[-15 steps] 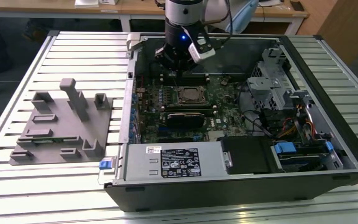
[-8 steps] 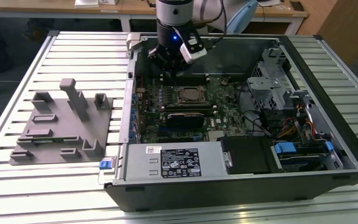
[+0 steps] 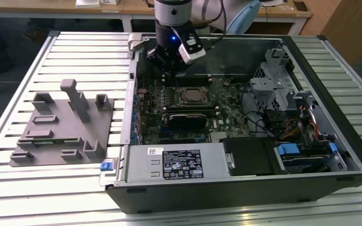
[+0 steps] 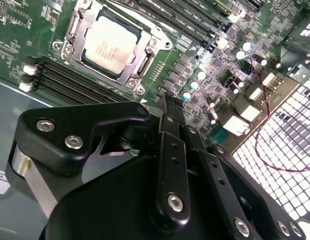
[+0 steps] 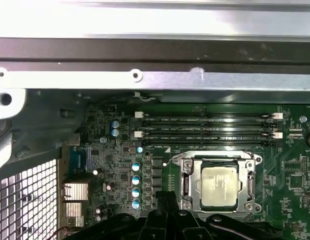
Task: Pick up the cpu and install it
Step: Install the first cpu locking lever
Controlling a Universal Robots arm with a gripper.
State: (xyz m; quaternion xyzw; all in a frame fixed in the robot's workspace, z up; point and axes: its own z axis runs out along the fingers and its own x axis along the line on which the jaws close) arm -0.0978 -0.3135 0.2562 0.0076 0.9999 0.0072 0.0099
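Claw (image 4: 167, 100) above motherboard, empty — cpu (image 4: 110, 44) seated in socket nearby

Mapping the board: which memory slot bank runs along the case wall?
The bank beyond the cpu, under the silver case rail; the other bank borders the black card.

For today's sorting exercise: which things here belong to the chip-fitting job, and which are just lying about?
Belongs to the job:
cpu, lying in its socket
gripper, beside the socket
computer case

Just lying about:
grey fixture block on the slatted table
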